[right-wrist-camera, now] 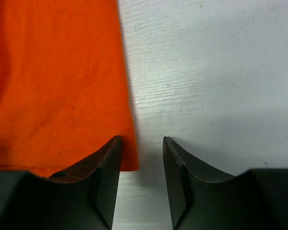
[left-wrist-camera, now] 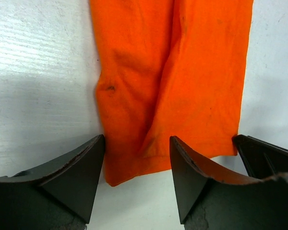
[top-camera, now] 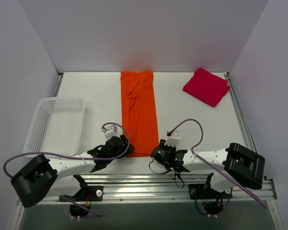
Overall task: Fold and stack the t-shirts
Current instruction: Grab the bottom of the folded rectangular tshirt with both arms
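Leftward, basket (top-camera: 57,125) near orange shirt (top-camera: 139,112).

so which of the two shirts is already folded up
The red t-shirt at the far right: a compact folded bundle. The orange t-shirt lies stretched out as a long strip.

Orange shirt (top-camera: 139,115): soft matt cloth, lightly creased, with a few small dark specks. Red shirt (top-camera: 206,86): matt cloth of like kind. Basket (top-camera: 62,99): white plastic mesh with a slight sheen. Table (top-camera: 192,120): white and matt, with a faint streaked grain and small scuffs; painted or laminated, cannot tell which. Left fingers (left-wrist-camera: 72,182) and right fingers (right-wrist-camera: 98,182): dark matt plastic, edges rough and scuffed. Rail (top-camera: 144,184): bare metal with a dull brushed shine. Arm shells (top-camera: 72,164): smooth white plastic, mildly glossy.
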Robot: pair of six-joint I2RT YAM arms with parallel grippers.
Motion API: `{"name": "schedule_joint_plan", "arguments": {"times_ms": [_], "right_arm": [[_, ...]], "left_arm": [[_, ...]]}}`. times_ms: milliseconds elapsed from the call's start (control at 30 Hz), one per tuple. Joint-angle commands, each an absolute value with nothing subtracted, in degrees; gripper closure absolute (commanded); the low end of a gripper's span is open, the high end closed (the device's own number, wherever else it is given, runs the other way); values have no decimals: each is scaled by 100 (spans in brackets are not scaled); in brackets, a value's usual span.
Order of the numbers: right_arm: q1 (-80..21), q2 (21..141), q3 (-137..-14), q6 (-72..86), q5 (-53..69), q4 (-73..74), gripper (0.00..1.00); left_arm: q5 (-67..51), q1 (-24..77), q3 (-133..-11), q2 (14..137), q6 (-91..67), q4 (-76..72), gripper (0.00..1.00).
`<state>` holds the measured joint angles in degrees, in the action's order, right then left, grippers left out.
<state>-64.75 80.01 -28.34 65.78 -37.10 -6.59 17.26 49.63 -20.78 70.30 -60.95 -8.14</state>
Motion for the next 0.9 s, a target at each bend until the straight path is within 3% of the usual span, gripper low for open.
{"name": "schedule_joint_plan", "arguments": {"times_ms": [0, 133, 533, 867], "right_arm": [[-6381, 7866, -2734, 6566, -3929, -782, 69], [-6337, 7980, -2698, 6539, -3850, -905, 85], [-6170, 8024, -2602, 6486, -3788, -1002, 89], [-6073, 8051, -2540, 6434, -3700, -1107, 96]], "left_arm": [[1617, 5054, -2057, 7049, -6126, -220, 34], [1687, 5089, -2048, 7014, -6161, -149, 35], [1784, 5291, -1916, 6996, -6416, -9, 50], [1784, 5414, -1916, 7409, -6539, -298, 55]]}}
